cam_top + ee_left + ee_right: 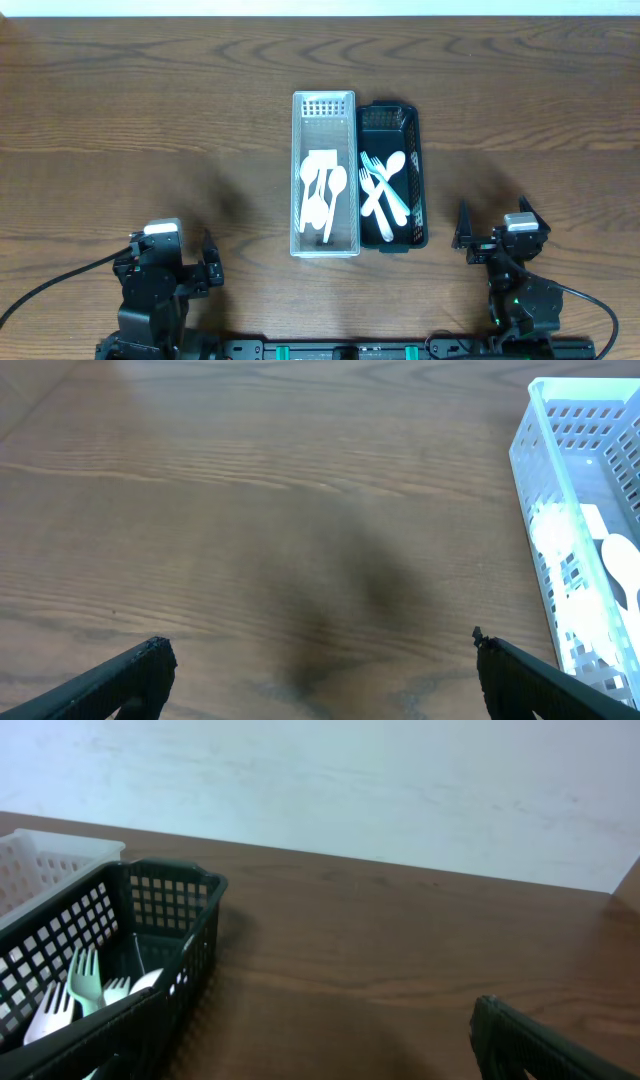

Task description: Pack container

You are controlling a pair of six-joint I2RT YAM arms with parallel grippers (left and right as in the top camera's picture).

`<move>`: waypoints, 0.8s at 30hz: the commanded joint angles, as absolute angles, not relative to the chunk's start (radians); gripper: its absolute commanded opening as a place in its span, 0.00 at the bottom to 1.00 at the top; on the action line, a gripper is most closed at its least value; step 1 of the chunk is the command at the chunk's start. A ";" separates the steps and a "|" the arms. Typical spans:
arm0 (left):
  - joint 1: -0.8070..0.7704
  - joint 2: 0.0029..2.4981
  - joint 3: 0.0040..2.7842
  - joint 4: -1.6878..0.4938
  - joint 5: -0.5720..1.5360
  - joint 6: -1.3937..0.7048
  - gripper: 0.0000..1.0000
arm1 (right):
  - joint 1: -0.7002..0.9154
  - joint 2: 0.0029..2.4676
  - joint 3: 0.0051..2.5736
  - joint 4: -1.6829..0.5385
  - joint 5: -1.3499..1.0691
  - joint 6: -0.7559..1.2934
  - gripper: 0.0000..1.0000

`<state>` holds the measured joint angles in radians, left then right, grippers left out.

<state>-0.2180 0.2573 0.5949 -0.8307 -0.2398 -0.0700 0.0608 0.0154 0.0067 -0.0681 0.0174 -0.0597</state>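
Observation:
A clear white basket [323,102] stands at the table's middle and holds white plastic spoons [323,195]. A black basket [414,150] stands against its right side and holds white and pale green forks and a spoon [385,185]. My left gripper [170,262] is open and empty at the near left, over bare wood [315,660]; the white basket's wall [545,510] shows at that view's right. My right gripper [495,238] is open and empty at the near right [300,1050]; the black basket [175,920] with forks [75,982] lies to its left.
The wood table [150,120] runs wide on both sides of the baskets. A pale wall [350,790] stands beyond the table's far edge in the right wrist view. Cables [50,285] trail from both grippers' wrists at the near edge.

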 commanded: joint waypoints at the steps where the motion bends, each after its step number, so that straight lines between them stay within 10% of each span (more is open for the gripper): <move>1: -0.221 0.253 0.593 -0.830 -0.248 -0.056 0.98 | 0.052 0.007 0.006 -0.073 0.010 -0.072 0.99; 24: -0.045 0.215 0.558 -0.826 -0.176 -0.056 0.98 | 0.052 0.007 0.006 -0.073 0.010 -0.072 0.99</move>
